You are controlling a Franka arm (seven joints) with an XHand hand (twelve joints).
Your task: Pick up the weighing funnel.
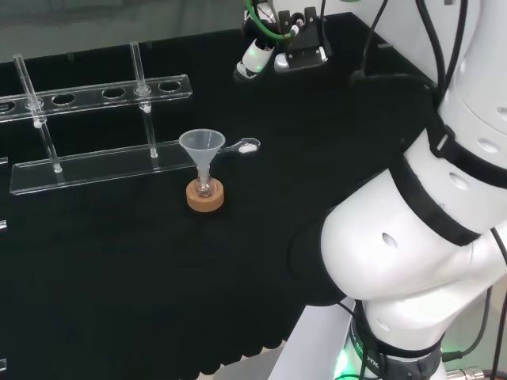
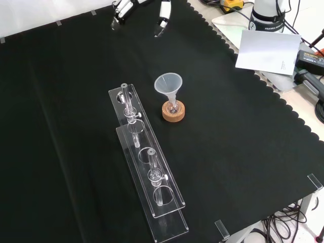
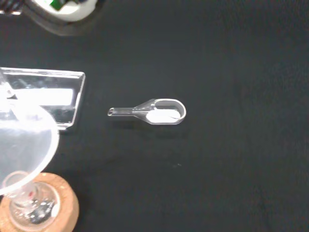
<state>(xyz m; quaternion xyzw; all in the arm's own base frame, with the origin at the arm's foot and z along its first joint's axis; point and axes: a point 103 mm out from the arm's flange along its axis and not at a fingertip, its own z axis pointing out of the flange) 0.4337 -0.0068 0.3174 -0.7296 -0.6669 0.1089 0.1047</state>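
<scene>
**Matt cloth, glossy clear ware, one ring of cork**

The black cloth (image 1: pixel 119 277) over the bench looks matt and soft and gives back no glare. On it, the cone-shaped translucent funnel (image 1: pixel 202 145) looks like smooth, milky plastic. Its stem sits in a small clear flask (image 1: pixel 205 188), glossy, on a tan cork ring (image 1: pixel 206 203) that is grainy and dull.

At three o'clock of the funnel's mouth in the head view lies the small clear weighing funnel (image 1: pixel 247 146). It is smooth and shiny, glass or plastic I cannot tell, with a matt white patch in its bowl.

At nine o'clock, the long clear rack (image 1: pixel 87 168) looks like glossy acrylic sheet with bright edges. At four o'clock, the big white arm link (image 1: pixel 396 237) has a smooth, glossy shell. In the front view, at two o'clock of the funnel, a white sheet of paper (image 2: pixel 266 50) looks flat and matt.
</scene>
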